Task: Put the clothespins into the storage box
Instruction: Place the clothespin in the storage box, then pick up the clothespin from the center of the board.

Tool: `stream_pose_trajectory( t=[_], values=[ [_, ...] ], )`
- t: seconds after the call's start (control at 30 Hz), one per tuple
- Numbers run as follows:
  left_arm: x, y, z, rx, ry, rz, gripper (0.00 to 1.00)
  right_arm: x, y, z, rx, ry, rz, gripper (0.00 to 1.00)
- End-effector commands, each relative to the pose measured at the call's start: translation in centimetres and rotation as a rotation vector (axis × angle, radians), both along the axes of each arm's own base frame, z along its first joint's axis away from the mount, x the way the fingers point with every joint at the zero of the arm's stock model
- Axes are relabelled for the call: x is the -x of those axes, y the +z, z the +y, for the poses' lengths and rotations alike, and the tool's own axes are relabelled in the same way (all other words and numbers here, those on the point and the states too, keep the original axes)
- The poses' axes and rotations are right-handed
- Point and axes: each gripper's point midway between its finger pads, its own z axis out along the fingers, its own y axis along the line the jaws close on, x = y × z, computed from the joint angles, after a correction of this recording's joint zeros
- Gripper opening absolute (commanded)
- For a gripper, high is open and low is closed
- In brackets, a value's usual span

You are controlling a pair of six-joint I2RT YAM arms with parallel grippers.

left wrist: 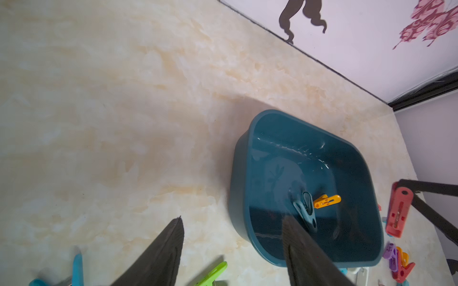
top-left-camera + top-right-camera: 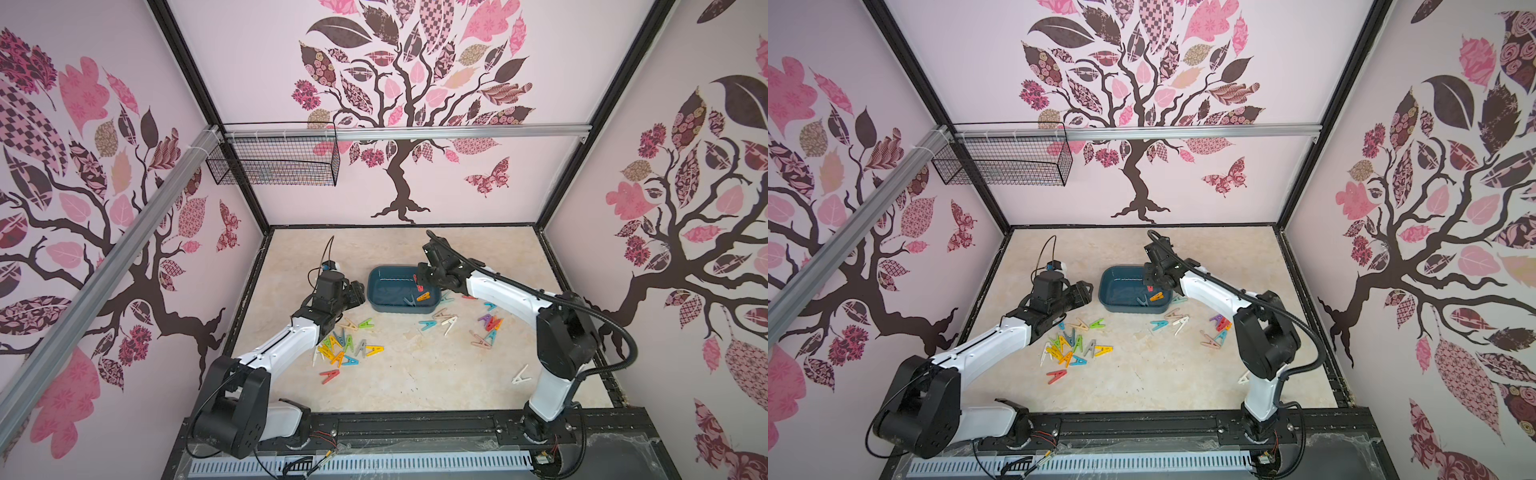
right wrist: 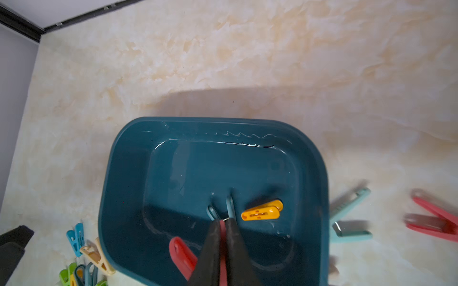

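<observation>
In both top views I find the storage box point(image 2: 372, 286) near the middle of the counter point(image 2: 386, 390), with loose clothespins point(image 2: 345, 347) scattered between it and the near edge.

Left wrist: the left claw point(image 1: 233, 218) is spread and empty beside the box.

Right wrist: the right claw point(image 3: 224, 222) is clenched on a red clothespin point(image 3: 182, 255) over the box. An orange clothespin point(image 3: 262, 212) lies inside.

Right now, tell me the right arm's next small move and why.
Probably open the right gripper: it is shut on a red clothespin over the storage box, where an orange clothespin already lies, so letting go should drop it inside.
</observation>
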Motion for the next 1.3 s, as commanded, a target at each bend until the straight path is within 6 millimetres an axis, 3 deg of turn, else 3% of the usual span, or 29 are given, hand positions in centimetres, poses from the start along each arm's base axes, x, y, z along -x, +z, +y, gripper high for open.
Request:
stream_pose_trajectory(
  t=[0.0,0.1,0.23,0.33,0.5,0.67,0.83,1.07,1.27],
  values=[
    [-0.5,-0.2,-0.8,0.035,-0.017,0.017,0.67,-1.5,-0.7,1.5,0.008,0.050,-0.003,0.12],
    [-0.9,-0.2,-1.3,0.040,-0.036,0.016,0.67,-1.8,-0.7,1.9,0.015,0.061,0.013,0.17],
    [-0.8,0.4,-1.1,0.016,-0.042,-0.015,0.67,-1.0,0.9,0.9,0.029,0.057,-0.012,0.31],
    [-0.2,1.1,-1.7,-0.042,-0.077,-0.035,0.68,0.8,2.1,-0.8,0.033,0.044,-0.017,0.32],
    [2.7,3.0,-5.8,-0.153,-0.246,-0.101,0.68,5.6,2.4,-5.3,0.042,0.002,-0.007,0.33],
    [6.6,3.4,-9.3,-0.199,-0.393,-0.156,0.68,10.8,-0.3,-9.5,0.083,-0.051,0.088,0.33],
    [10.0,3.3,-12.8,-0.248,-0.526,-0.224,0.68,13.9,-3.3,-9.9,-0.019,-0.137,0.182,0.33],
    [13.2,0.0,-15.8,-0.210,-0.598,-0.188,0.68,14.1,-7.2,-9.7,-0.033,-0.223,0.227,0.33],
    [13.9,-2.5,-16.6,-0.236,-0.651,-0.156,0.65,13.3,-8.9,-9.0,-0.017,-0.212,0.241,0.33]
  ],
)
